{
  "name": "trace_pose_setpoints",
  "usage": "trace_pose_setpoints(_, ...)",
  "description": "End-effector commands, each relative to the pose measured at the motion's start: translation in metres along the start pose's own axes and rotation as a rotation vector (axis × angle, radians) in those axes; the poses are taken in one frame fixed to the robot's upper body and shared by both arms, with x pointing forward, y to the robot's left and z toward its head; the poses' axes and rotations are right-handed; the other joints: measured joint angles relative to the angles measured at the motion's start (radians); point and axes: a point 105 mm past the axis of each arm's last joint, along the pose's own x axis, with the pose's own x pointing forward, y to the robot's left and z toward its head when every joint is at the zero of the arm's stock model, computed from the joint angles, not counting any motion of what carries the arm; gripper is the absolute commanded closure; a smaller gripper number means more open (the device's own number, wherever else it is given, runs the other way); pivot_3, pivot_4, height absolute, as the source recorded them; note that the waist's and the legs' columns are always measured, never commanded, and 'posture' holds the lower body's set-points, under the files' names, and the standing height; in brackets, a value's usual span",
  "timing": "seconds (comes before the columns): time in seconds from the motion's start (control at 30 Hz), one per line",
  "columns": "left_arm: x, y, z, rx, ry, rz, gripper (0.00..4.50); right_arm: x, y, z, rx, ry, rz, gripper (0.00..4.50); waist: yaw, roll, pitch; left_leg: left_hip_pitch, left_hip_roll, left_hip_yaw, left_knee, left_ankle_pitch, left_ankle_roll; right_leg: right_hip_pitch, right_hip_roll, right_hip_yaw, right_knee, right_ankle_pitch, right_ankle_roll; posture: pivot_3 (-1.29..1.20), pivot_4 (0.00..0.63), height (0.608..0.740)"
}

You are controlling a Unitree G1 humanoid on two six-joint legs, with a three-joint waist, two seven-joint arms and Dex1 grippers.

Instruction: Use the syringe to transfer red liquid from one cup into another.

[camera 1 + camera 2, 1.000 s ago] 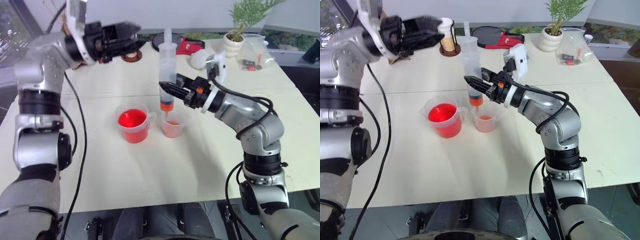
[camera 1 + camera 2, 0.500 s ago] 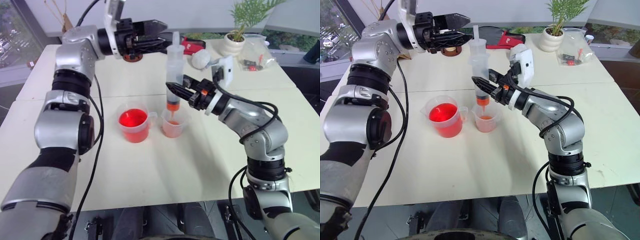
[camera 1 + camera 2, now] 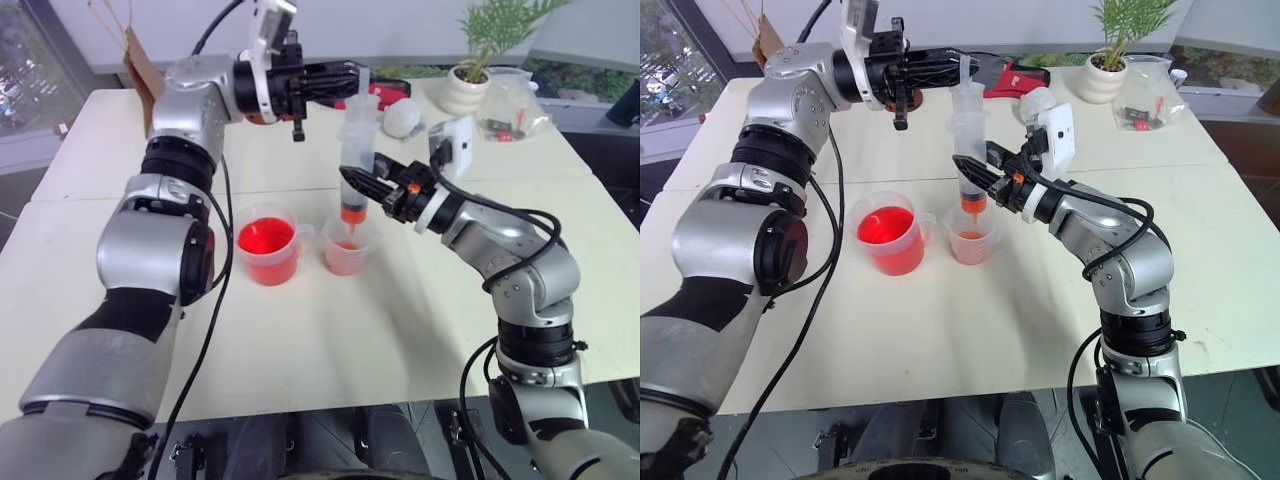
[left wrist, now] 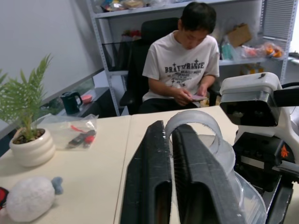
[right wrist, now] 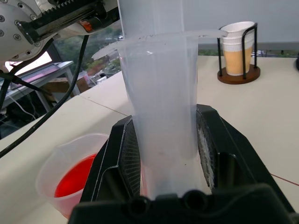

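Both grippers [image 3: 352, 82] [image 3: 352, 178] on upright syringe [image 3: 352, 160]

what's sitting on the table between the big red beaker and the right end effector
The small pale orange cup stands there, beside the red beaker, with the syringe held upright over it by the right end effector. The left eye view shows this.
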Motion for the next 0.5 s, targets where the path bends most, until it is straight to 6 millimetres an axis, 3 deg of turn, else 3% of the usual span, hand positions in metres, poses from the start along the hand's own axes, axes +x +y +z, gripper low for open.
trace_pose_setpoints(0.03, 0.006, -0.005, 0.016, 0.05, 0.0, -0.061, 4.48, -0.003, 0.008, 0.019, -0.068, -0.065, 0.033, 3.16, 0.0, 0.0, 0.0, 0.0, 0.0, 0.0, 0.0, 0.0, 0.0, 0.0, 0.0, 0.0, 0.0, 0.0, 0.0, 0.0, 0.15, 0.74)
trace_pose_setpoints(0.5, 0.014, -0.017, -0.035, -0.005, 0.096, -0.077, 4.48, -0.008, 0.008, 0.061, -0.132, -0.143, 0.034, 3.16, 0.001, 0.0, 0.0, 0.0, 0.001, 0.0, 0.001, 0.0, 0.0, 0.0, 0.0, 0.0, 0.0, 0.0, 0.0, 0.0, 0.15, 0.74)
